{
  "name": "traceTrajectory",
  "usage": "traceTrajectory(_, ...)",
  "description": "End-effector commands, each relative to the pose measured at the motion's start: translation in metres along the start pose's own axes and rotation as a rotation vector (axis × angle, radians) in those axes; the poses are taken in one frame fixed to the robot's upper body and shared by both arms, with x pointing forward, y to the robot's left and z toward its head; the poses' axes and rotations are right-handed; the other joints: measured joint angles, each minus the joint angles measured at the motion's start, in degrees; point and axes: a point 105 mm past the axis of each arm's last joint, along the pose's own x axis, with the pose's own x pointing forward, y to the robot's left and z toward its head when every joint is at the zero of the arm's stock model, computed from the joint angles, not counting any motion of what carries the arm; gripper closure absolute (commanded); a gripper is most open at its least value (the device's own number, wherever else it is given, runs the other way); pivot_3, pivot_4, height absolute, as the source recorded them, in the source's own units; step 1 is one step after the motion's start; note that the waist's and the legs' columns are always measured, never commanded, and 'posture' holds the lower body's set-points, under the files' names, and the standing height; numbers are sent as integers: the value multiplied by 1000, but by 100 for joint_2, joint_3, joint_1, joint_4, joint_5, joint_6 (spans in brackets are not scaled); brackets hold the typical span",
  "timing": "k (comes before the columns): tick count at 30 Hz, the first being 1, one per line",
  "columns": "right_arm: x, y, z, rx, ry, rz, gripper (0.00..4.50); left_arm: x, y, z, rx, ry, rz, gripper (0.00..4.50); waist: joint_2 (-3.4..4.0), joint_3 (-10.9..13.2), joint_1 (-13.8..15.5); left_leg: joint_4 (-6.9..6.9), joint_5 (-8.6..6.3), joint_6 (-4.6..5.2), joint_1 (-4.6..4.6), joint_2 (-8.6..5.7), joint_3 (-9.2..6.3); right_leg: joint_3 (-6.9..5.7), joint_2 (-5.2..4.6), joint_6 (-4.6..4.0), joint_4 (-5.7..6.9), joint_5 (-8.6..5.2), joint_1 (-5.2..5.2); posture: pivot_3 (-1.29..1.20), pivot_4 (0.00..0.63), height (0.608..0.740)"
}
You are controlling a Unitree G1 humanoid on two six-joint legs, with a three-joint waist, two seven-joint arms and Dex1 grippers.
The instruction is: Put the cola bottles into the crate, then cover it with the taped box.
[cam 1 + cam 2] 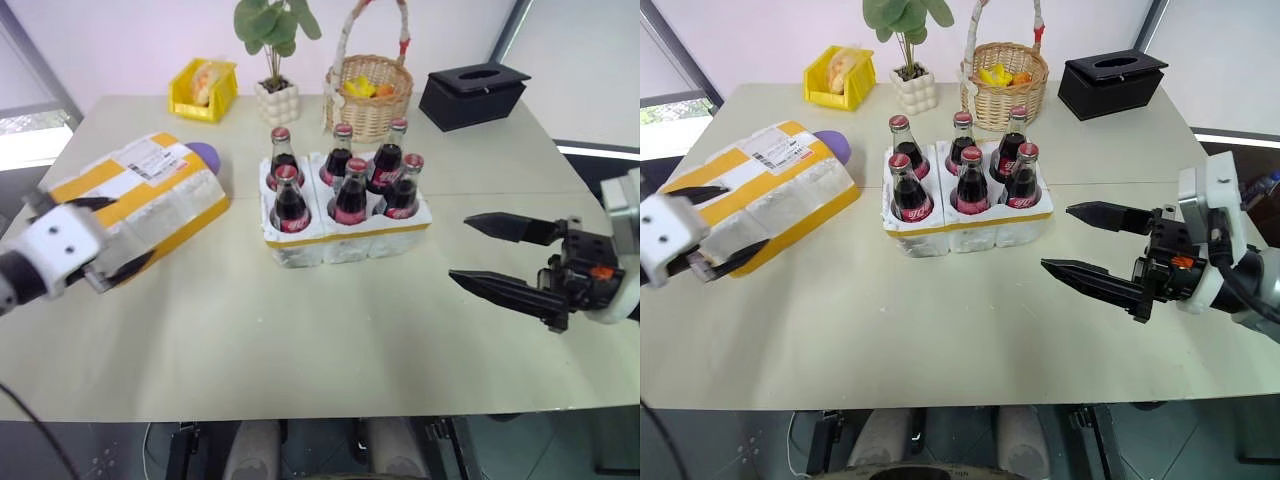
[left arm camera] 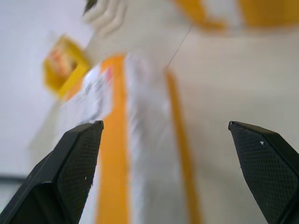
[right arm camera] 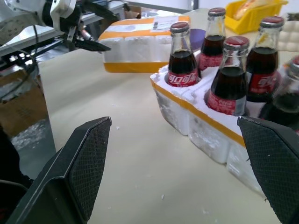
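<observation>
Several cola bottles with red caps and red labels stand upright in the holes of the crate, a low white foam block with a yellow band, at the table's middle. The taped box, white foam with yellow bands and a shipping label, lies on the table left of the crate. My left gripper is open at the box's near end, one finger at each side of its corner; the left wrist view shows the box ahead between the fingers. My right gripper hovers open and empty right of the crate, pointing at it.
Along the far edge stand a yellow bin, a small potted plant, a woven basket and a black box. A purple object peeks out behind the taped box. Bare tabletop lies in front of the crate.
</observation>
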Motion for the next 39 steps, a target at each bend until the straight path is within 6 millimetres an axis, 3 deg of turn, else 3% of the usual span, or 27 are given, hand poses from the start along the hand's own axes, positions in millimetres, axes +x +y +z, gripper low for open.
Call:
traceTrajectory(1,1,-1,8,-40,-15,18,73,-17,23,-10,183,33,163,0,-3,-2,13,1,0,-1,-8,0,-1,-1,0,-1,-11,1,-2,0,150,740)
traceTrajectory(7,-1,-6,10,-53,-8,5,73,-35,22,-57,292,179,287,0,-6,-5,-8,1,-4,3,-34,-4,22,0,-20,-4,-29,4,-16,0,150,740)
traceTrajectory(11,-4,-9,9,-58,7,-28,73,-40,11,-72,278,209,279,0,-11,-7,-6,-2,-12,17,-33,-1,28,-1,-15,-1,-25,5,-21,0,150,740)
traceTrajectory(14,-7,-10,8,-54,9,-41,73,-40,-4,-72,211,172,200,0,-12,-8,3,-2,-12,17,-32,1,28,-1,-15,-1,-24,5,-22,0,150,740)
traceTrajectory(22,-7,-12,5,-58,1,-71,73,-32,8,-106,340,308,222,0,-17,-17,-2,4,-12,16,-24,18,45,-6,-15,-1,-21,7,-16,0,150,740)
traceTrajectory(26,-10,-14,7,-73,4,-86,73,-4,5,-99,476,297,284,0,-22,-20,13,3,-12,16,-25,21,54,-5,-16,0,-20,9,-16,0,150,740)
traceTrajectory(31,-15,-13,9,-86,10,-110,73,18,-7,-91,478,303,367,0,-25,-22,11,1,-12,17,-27,21,58,-5,-15,8,-20,14,-16,0,150,740)
traceTrajectory(35,-21,-12,9,-90,13,-134,73,22,-14,-91,470,320,383,0,-30,-25,5,4,-12,17,-24,27,58,-5,-7,16,-14,19,-16,0,150,740)
traceTrajectory(39,-23,-11,9,-93,13,-155,73,21,-8,-95,460,356,435,0,-32,-26,7,9,-12,17,-7,41,59,-5,3,10,-1,21,-10,0,150,740)
